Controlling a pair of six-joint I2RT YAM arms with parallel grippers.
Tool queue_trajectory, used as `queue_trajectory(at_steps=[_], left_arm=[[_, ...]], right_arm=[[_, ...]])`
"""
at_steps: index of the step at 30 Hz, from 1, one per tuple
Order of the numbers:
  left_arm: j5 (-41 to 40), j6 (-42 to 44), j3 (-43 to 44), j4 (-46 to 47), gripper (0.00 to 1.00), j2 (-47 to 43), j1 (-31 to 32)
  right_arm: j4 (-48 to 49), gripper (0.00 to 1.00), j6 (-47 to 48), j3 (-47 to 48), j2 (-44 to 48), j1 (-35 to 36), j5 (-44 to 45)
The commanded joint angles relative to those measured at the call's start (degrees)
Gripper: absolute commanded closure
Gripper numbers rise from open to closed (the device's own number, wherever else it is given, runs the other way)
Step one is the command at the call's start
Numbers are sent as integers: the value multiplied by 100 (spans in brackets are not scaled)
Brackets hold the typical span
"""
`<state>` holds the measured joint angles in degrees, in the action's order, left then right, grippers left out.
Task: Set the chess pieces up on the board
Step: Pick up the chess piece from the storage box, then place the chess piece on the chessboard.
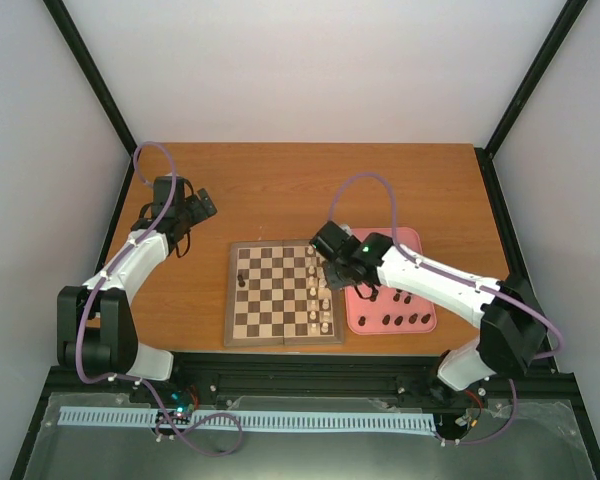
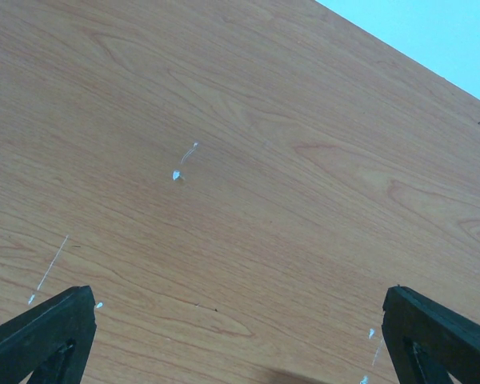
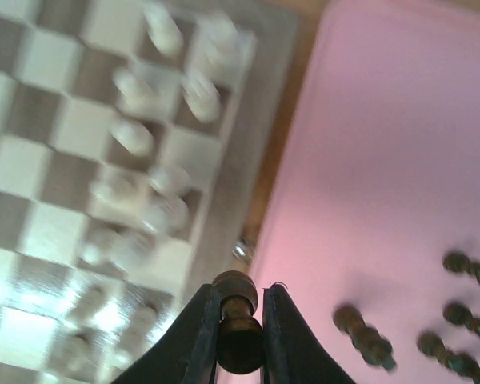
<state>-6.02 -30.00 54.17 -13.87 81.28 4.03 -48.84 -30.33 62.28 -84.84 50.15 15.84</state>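
Clamped in the right pincer: one dark chess piece, upright, black fingers closed on its stem from both sides, rounded head poking up past the tips. Held above the strip where the 3 o'clock border of the board runs just beside the pink tray, with a thin line of desk between the two. Too blurred in the right wrist view to tell the piece's type.

On the board, at the 3 o'clock side: cream pieces in two files, those toward 12 o'clock partly hidden under the right pincer. At the 9 o'clock side: a lone dark piece, standing on a square of the outermost file, well apart from the cream ones.

In the tray, toward 6 o'clock: the other dark pieces, in two loose rows, apart from one another. Cannot tell from the blur whether standing or lying.

At 10 o'clock of the board, well apart from it: the left pincer, spread wide over the desk, its fingers at the two lower corners of its wrist view, only bare wood grain and a few pale scratches showing between them.
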Motion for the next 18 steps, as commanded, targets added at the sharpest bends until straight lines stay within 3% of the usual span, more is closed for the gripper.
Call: queue_trajectory(at_steps=[1,7,18], left_arm=[[-85,64,272,-84,0,21,29],[-94,63,283,-103,0,-46,32],[-395,57,218,-213,0,-305,28]], right_arm=[[-7,89,425,830,-365,-15,45],[93,89,923,2154,-1258,47,-75],[-88,89,1579,4933,-3673,187,-1050]])
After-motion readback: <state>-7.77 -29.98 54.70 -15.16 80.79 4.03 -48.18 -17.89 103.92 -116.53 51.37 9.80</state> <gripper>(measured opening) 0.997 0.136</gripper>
